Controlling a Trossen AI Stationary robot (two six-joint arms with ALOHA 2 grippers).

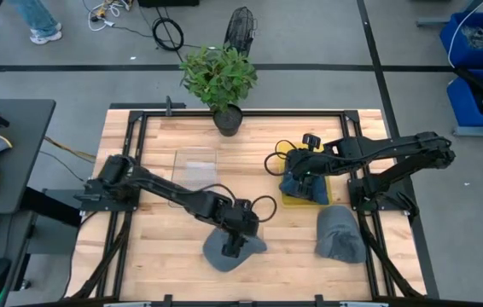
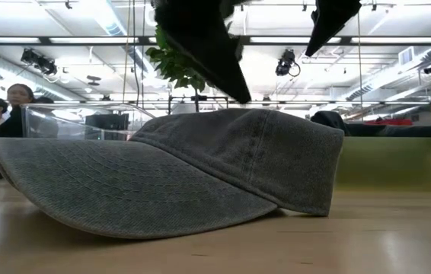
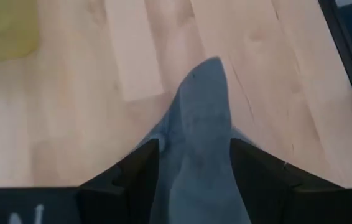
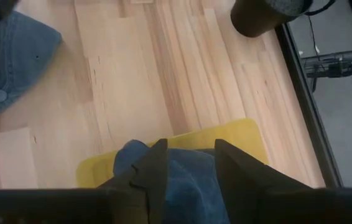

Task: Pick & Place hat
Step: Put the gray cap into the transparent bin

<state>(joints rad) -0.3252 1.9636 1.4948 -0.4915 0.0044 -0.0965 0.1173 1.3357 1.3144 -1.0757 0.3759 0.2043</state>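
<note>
A grey-blue denim hat (image 1: 216,254) lies on the wooden table near its near edge. It fills the low view (image 2: 200,167), brim and crown rim on the table. My left gripper (image 1: 235,241) stands over it and is part open. A second, darker blue hat (image 1: 310,189) lies on a yellow mat (image 1: 291,201) toward the table's right. My right gripper (image 1: 303,177) is part open above that hat (image 4: 185,149). The right wrist view also shows the grey-blue hat (image 4: 8,68) farther off. My left gripper has a raised ridge of the grey-blue hat's cloth (image 3: 198,124) below its two fingers, slanting down from above. The hat's brim and rim (image 2: 162,221) lie on the table. Both fingers are above the top of the crown. My right gripper has the blue hat's cloth (image 4: 185,177) below its two fingers, coming from above. The hat lies on the yellow mat (image 4: 238,134). Which part of the hat this is cannot be told, as the fingers cover it.
A third, grey hat (image 1: 340,232) lies near the table's right near corner. A potted plant (image 1: 220,81) stands at the far edge. A clear container (image 1: 194,170) sits left of centre. Bare wood (image 1: 293,247) lies between the hats. People show behind the table (image 2: 10,106).
</note>
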